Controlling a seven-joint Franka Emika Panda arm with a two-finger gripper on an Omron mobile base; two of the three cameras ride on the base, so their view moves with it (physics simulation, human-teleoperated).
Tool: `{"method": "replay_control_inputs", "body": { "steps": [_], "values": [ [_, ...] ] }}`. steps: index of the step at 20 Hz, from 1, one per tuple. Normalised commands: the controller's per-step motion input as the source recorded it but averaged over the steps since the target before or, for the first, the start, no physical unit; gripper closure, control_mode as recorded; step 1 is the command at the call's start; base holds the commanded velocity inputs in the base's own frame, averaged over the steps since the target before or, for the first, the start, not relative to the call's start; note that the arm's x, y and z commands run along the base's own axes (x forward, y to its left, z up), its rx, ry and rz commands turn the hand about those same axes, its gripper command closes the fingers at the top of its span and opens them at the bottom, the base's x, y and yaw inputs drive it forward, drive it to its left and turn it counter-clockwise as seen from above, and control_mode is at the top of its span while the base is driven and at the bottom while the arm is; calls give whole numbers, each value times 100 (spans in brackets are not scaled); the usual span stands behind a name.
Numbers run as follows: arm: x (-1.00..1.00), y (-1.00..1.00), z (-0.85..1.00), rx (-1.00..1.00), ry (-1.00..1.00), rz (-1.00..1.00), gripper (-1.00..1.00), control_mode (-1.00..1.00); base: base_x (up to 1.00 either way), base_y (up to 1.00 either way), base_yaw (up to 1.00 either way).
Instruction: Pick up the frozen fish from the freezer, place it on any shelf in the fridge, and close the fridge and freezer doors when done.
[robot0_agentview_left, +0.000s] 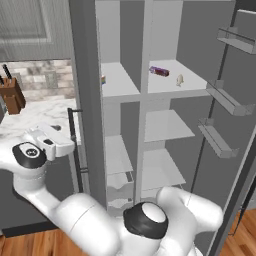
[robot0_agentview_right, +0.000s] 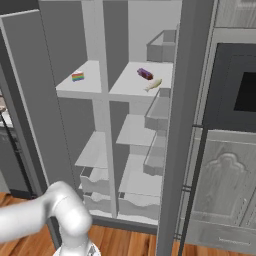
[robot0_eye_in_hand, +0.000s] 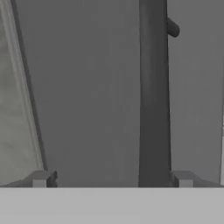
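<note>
Gripper (robot0_eye_in_hand: 112, 180): jaws wide, holding nothing, facing a dark grey door panel (robot0_eye_in_hand: 87, 87); the bar handle (robot0_eye_in_hand: 153, 96) runs upright at 1 o'clock, just inside one fingertip.
Fish (robot0_agentview_right: 153, 84): lies on the top shelf (robot0_agentview_right: 135, 87) of the fridge column, at 4 o'clock of the purple can (robot0_agentview_right: 145, 74), close to it but apart.
Cake slice (robot0_agentview_right: 77, 77): on the freezer's top shelf, at 9 o'clock of the fish, across the divider.
Doors: both stand open; the right door (robot0_agentview_left: 235, 100) carries bins on its inner face.
Knife block (robot0_agentview_left: 12, 95): on the worktop (robot0_agentview_left: 35, 117), left of the freezer door.
</note>
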Motion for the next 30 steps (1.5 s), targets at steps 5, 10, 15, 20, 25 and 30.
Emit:
{"method": "replay_control_inputs", "body": {
  "steps": [5, 10, 15, 20, 25, 30],
  "values": [
    [0, -58, 3, 0, -2, -3, -100, -100, 0, 0, 0],
    [8, -82, 3, 0, -3, 0, -100, -100, 0, 0, 0],
    [19, -94, 5, 0, -3, 0, -100, -100, 0, 0, 0],
    [27, -100, 7, 0, -4, 0, -100, -100, 0, 0, 0],
    [50, -96, 6, 0, -2, 0, -100, -100, 0, 0, 0],
    [69, -76, 0, 0, -5, 0, -100, -100, 0, 0, 0]
  ]
}}
